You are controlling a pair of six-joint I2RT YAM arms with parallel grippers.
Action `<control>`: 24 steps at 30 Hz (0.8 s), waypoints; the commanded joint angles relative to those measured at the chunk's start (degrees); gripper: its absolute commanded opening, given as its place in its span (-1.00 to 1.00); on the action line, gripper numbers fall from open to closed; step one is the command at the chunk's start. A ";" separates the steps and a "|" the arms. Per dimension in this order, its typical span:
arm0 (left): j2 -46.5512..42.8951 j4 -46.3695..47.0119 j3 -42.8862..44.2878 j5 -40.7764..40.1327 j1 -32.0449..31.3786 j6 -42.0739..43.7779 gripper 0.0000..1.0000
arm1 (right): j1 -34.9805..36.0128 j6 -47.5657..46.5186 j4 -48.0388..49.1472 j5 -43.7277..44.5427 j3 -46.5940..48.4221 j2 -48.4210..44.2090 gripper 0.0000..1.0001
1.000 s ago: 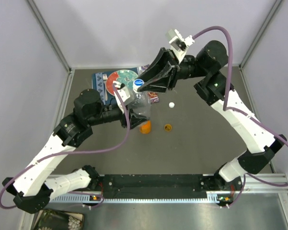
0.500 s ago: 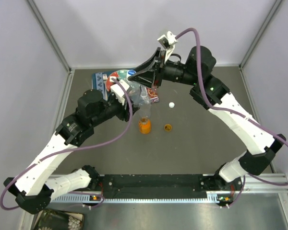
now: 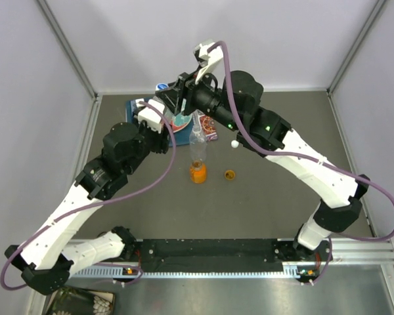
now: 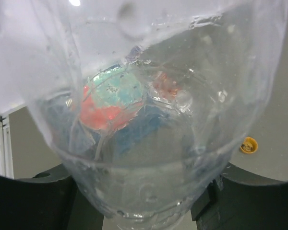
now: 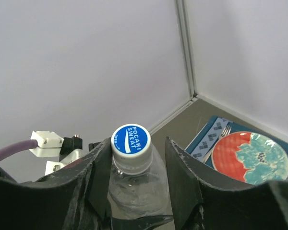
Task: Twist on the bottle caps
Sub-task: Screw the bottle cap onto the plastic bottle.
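Three pale walls box in the dark grey table; left gripper clamps a clear bottle, right gripper loosely straddles its cap, jaws slightly apart.

bottle: cut off by frame edges | plate: mostly hidden in top view

Two bottles — three caps — one plate

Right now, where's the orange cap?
Top view: orange cap lies on the table, right of the orange bottle, below the white cap.
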 commanded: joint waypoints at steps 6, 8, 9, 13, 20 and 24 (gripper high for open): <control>-3.30 12.82 -0.98 -1.63 0.77 -0.09 -0.55 | 1.93 -2.42 -10.18 3.66 3.83 0.82 0.26; -3.47 12.64 -1.07 -0.67 0.86 -0.27 -0.55 | 1.84 -2.95 -10.18 0.78 3.83 -0.68 0.35; -3.56 12.64 -1.33 0.29 1.03 -0.36 -0.53 | 1.75 -3.12 -10.26 -0.90 3.74 -1.20 0.39; -3.91 12.46 -1.86 8.34 1.47 -0.97 -0.48 | -1.49 -0.85 -10.18 -17.30 2.25 -4.81 0.39; -6.38 10.72 -3.71 38.02 3.14 0.35 -0.45 | -12.39 -6.27 -9.30 -56.25 -7.58 -13.33 0.30; -4.53 5.72 -1.25 57.66 3.05 1.14 -0.49 | -15.82 -9.62 -6.23 -66.03 -8.74 -15.45 0.27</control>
